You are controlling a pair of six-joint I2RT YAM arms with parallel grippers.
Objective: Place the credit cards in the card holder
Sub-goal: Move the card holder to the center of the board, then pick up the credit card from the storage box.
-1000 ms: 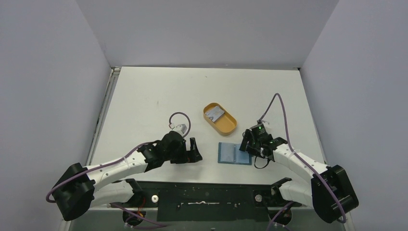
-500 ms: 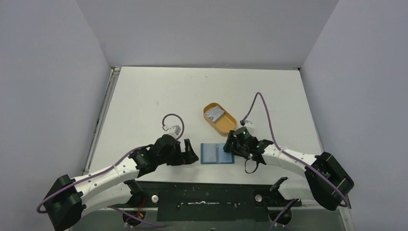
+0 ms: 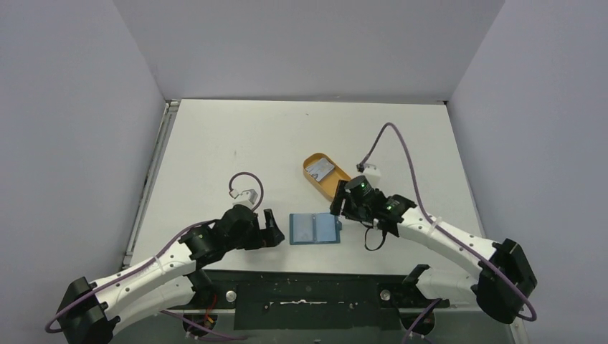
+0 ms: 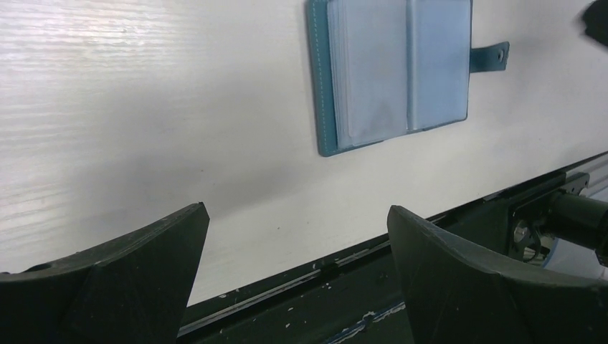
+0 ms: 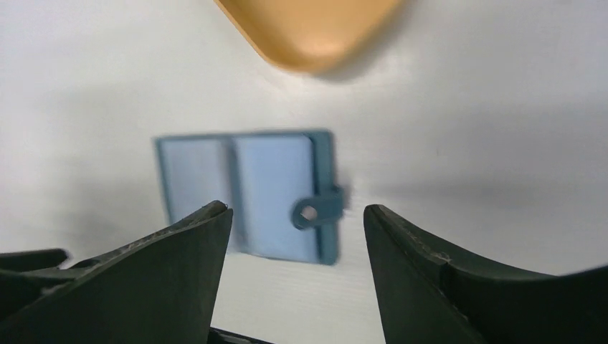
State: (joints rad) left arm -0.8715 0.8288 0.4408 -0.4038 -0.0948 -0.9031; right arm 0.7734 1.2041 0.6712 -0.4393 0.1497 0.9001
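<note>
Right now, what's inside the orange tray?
Silvery cards lie at the far end of the tray; how many I can't tell. The tray's near end is covered by the right arm, so anything there is hidden.

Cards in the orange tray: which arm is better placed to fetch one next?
Probably the right arm. The right end effector, open and empty, hangs beside the orange tray holding the cards. The left end effector, also open, sits just left of the open card holder, farther from the tray.

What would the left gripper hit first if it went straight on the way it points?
Probably the open card holder, just ahead of the left gripper; nothing lies between them, though depth is unclear.
</note>
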